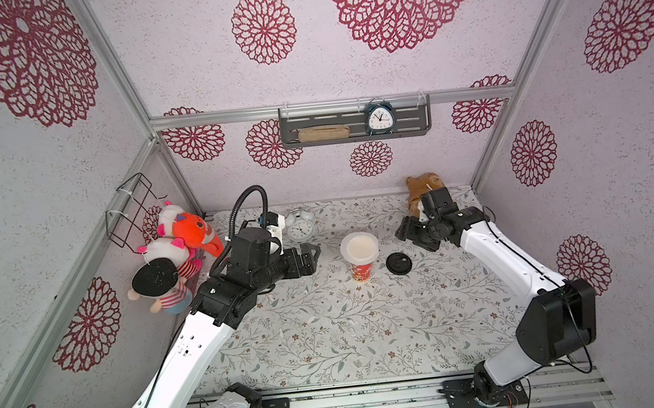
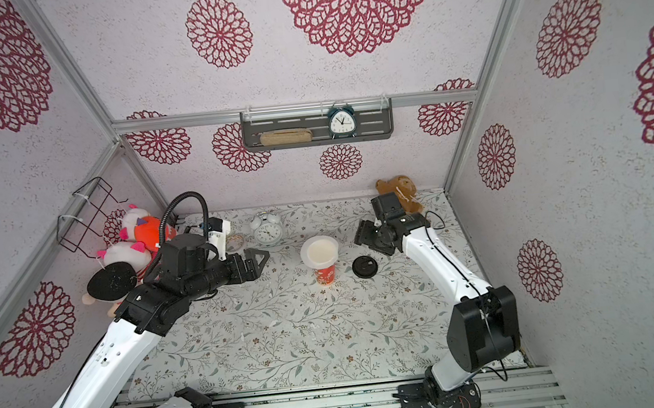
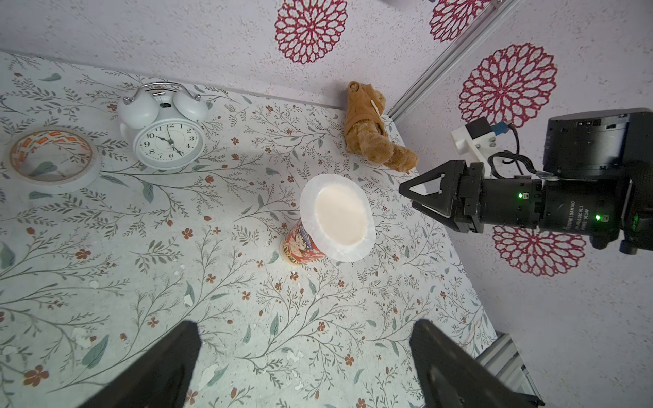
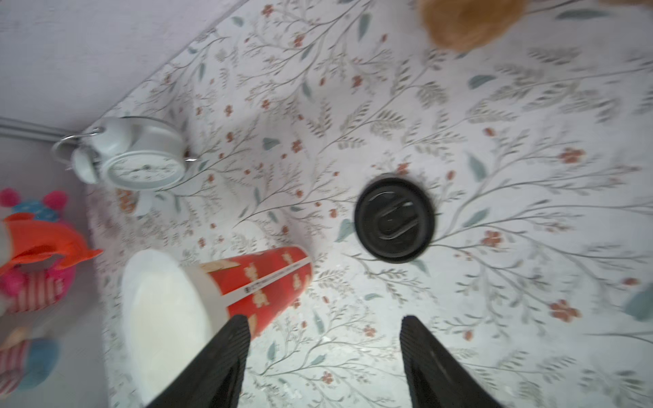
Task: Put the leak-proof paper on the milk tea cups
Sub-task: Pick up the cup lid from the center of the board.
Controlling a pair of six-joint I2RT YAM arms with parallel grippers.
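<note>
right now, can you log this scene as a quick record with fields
leak-proof paper: lying over the rim of the milk tea cup, covering its mouth
milk tea cup: upright on the floral table
black lid: flat on the table beside the cup, not touching
left gripper: open, empty, apart from the cup
right gripper: open, empty, apart from the cup
also there: white alarm clock, tape roll, brown teddy bear
</note>
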